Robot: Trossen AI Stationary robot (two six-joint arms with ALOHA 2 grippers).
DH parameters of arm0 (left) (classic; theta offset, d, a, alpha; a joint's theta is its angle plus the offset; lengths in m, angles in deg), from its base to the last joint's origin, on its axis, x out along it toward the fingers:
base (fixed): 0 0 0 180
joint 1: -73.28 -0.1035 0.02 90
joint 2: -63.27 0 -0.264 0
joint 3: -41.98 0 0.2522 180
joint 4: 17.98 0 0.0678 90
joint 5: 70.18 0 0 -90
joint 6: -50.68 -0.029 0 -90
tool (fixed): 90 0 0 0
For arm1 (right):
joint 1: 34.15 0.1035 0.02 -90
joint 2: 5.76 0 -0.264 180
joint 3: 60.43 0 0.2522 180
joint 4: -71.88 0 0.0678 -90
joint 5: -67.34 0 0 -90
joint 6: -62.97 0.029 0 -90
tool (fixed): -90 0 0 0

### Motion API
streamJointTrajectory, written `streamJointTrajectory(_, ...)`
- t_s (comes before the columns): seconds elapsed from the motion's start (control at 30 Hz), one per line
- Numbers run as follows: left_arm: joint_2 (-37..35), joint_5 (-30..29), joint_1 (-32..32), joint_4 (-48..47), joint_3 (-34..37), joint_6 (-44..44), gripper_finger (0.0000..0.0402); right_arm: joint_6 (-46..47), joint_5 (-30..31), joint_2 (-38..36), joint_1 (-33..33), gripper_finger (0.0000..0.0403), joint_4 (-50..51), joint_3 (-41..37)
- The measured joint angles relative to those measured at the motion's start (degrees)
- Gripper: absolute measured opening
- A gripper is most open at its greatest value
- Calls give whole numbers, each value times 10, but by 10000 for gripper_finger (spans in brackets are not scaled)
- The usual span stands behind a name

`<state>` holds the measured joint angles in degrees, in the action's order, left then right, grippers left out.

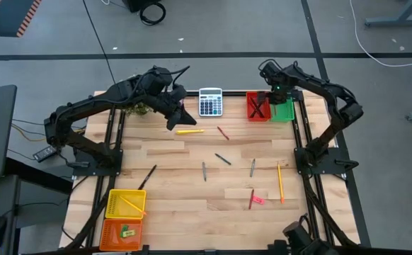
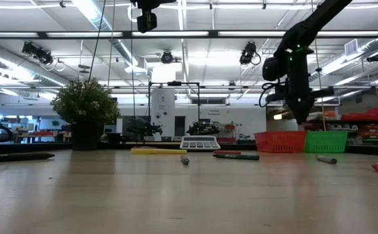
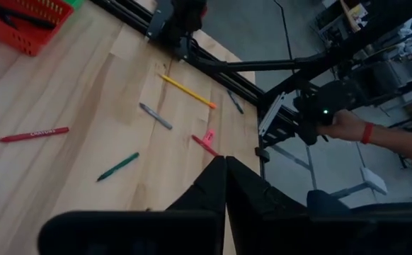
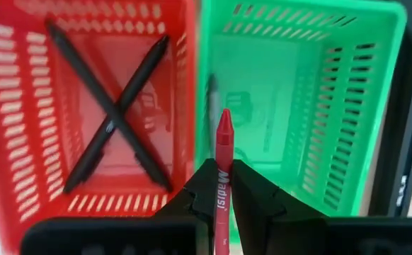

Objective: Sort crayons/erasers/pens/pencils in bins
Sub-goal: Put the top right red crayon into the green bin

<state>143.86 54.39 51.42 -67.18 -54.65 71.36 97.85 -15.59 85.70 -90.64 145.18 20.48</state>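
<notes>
Red wax crayon (image 4: 224, 152) is clamped in right gripper (image 4: 221, 185) above green plastic mesh bin (image 4: 301, 106); release should be made squarely past its rim.

Two bins (image 1: 258, 108) (image 1: 284, 110) stand side by side right of the calculator (image 1: 210, 102); two more (image 1: 125, 204) (image 1: 122, 234) sit at the near-left corner.

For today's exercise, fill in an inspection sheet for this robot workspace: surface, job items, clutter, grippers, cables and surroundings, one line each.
Surface: wooden table.
Job items: two black pens crossed in the red bin; green bin beside it; yellow bin and orange bin at the opposite corner; loose sticks and a pink eraser on the wood.
Clutter: calculator.
Grippers: right gripper shut on a red crayon above the bins; left gripper shut, empty.
Cables: black and white leads on the floor.
Surroundings: potted plant; a person's hand.
</notes>
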Motion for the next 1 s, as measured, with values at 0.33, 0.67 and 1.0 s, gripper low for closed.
streamJointTrajectory(0.33, 0, 0, 0, 0, 0, 25, 11, -38, 5, 21, -44, 42, -43, -7)
streamJointTrajectory(0.67, 0, 0, 0, 0, 0, 42, 21, -51, 6, 74, -53, 42, -62, -7)
streamJointTrajectory(1.0, 0, 0, 0, 0, 0, 57, 10, -68, 2, 95, -53, 47, -81, -7)
